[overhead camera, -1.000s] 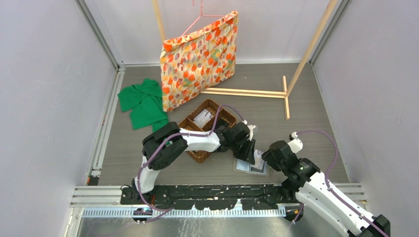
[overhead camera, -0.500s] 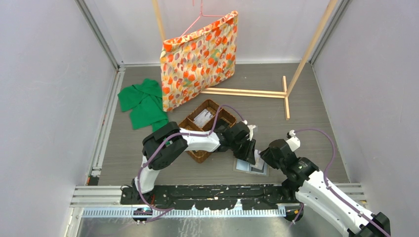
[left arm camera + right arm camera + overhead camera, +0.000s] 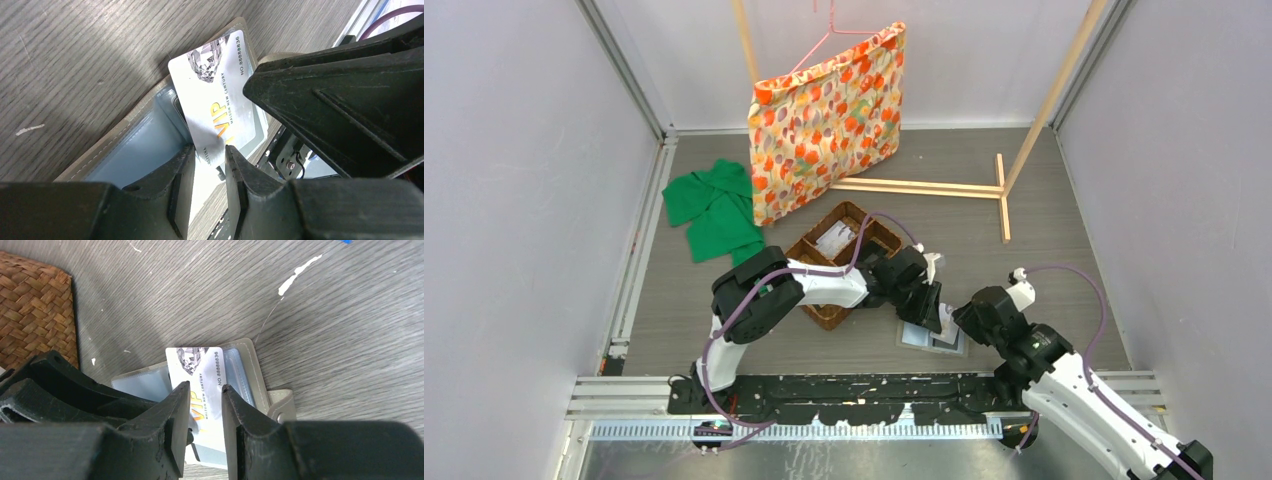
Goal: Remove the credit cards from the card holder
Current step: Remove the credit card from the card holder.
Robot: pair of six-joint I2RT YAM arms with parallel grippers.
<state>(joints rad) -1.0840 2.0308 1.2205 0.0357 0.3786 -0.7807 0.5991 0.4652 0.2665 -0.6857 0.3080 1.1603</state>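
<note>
1. Card holder (image 3: 917, 337) lies open and flat on the grey wood-grain table (image 3: 325, 315), close to the near edge and just right of the brown wicker basket (image 3: 35, 305).
2. From overhead, its pale panel is on the left and its dark panel on the right. Clear sleeves line the inside, and a closure tab sticks out at one side.
3. One credit card (image 3: 220, 90), white with a diamond picture and gold "VIP" lettering, lies askew on the sleeves. Its short end juts past the holder's stitched border.
4. Left gripper (image 3: 208, 149) reaches in from the left, above the basket, with its tips down over the card. Its fingers stand a little apart and the card shows through the narrow gap. I cannot tell whether the tips touch it.
5. Right gripper (image 3: 205, 386) comes in from the right, very close to the left one. Its fingers are also slightly parted over the card's lettered face, with nothing clamped between them.
6. A green cloth (image 3: 714, 205) lies far left on the table.
</note>
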